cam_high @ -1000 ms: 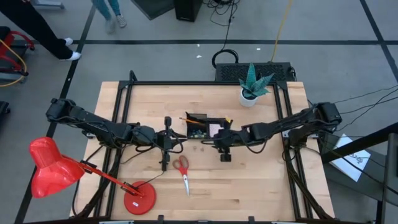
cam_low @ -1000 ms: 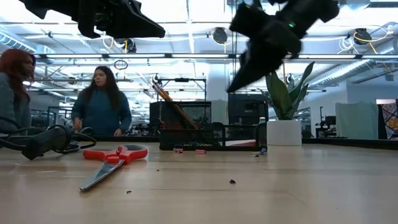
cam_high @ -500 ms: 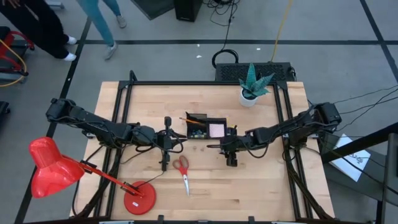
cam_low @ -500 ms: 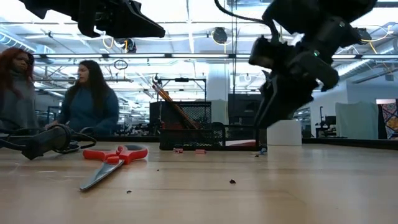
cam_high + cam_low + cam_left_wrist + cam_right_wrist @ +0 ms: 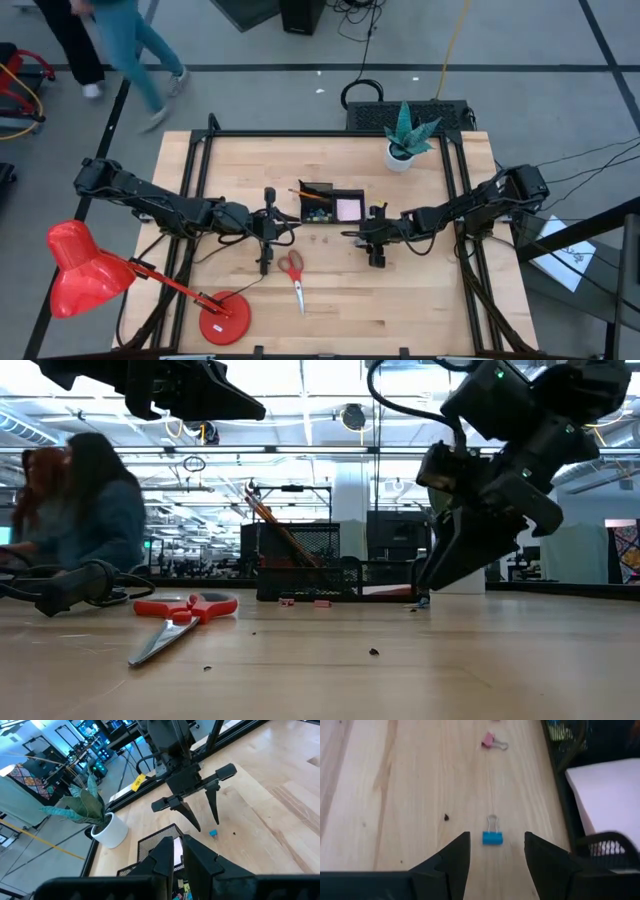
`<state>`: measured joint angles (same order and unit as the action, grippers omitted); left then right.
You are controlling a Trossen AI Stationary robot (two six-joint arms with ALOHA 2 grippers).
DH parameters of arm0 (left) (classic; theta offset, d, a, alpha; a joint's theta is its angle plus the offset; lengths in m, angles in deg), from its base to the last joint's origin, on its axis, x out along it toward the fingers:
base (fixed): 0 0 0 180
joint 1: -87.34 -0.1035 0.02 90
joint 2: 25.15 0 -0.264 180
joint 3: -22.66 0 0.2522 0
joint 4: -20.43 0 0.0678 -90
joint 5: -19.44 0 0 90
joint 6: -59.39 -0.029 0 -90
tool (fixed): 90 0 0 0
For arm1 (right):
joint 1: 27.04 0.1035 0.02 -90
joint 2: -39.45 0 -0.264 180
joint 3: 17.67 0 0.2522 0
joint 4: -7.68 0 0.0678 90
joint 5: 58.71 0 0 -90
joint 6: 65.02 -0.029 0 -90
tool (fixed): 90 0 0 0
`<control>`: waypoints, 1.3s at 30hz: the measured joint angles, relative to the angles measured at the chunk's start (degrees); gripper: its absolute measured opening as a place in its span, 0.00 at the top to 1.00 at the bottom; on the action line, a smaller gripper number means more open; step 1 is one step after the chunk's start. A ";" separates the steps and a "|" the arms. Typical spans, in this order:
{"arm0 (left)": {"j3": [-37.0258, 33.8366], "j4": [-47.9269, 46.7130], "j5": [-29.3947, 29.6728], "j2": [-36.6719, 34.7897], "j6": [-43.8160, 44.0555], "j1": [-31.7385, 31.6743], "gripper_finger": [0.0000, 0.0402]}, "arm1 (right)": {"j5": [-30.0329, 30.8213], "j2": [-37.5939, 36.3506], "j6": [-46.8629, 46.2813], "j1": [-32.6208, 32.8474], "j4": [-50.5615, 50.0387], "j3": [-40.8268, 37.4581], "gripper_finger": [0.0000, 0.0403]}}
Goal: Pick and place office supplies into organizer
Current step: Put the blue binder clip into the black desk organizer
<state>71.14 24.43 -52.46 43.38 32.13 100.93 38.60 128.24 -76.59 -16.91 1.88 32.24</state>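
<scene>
High view. Pale wooden counter [image 5: 420, 310] carrying the small black wire-mesh desk organizer [image 5: 331, 204] at its middle, a pink sticky-note pad [image 5: 347, 208] already in its lower flat compartment and orange pencils [image 5: 302, 191] leaning out of the taller one. Red-handled steel scissors [image 5: 294, 271] lie loose on the near side, not yet stowed. Right tool [image 5: 360, 236] sits low just beside the organizer's right-hand end, judged to be lined up for a small item there. Left tool [image 5: 296, 229] waits near the organizer's left end, above the scissors.

Low view. Right tool [image 5: 432, 582] tilted down with its tips close to the counter by the organizer [image 5: 300, 565]; a tiny blue clip [image 5: 424, 600] lies at its tips. Scissors [image 5: 180, 618] lie flat, blades toward the camera.

Left wrist view. Left tool [image 5: 178, 856]: fingers nearly pressed together, a narrow gap, holding nothing. Beyond, right tool [image 5: 206, 826] spread wide with the small blue binder clip [image 5: 213, 834] on the counter just beside its tips, untouched.

Right wrist view. Right tool [image 5: 494, 852] spread, blue clip [image 5: 492, 837] centred between and ahead of the fingers, wire handle pointing away: placement judged to suit a straight pinch. A pink binder clip [image 5: 489, 741] lies farther on; sticky-note pad [image 5: 602, 795] in the organizer alongside.
</scene>
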 joint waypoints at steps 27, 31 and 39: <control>0.00 -1.32 0.01 0.00 0.13 -0.08 0.88 | 1.62 8.48 -1.24 -0.33 8.10 -1.61 0.58; 0.00 -1.32 0.02 0.00 0.11 -0.07 0.88 | 1.24 8.52 -1.73 -0.31 6.97 -1.65 0.58; 0.00 -1.32 0.02 0.00 0.15 -0.07 0.88 | 0.38 8.57 -2.57 -0.48 5.61 -1.72 0.69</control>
<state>71.14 23.12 -52.45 43.38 32.28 100.86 38.98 136.81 -79.16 -17.39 7.49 30.52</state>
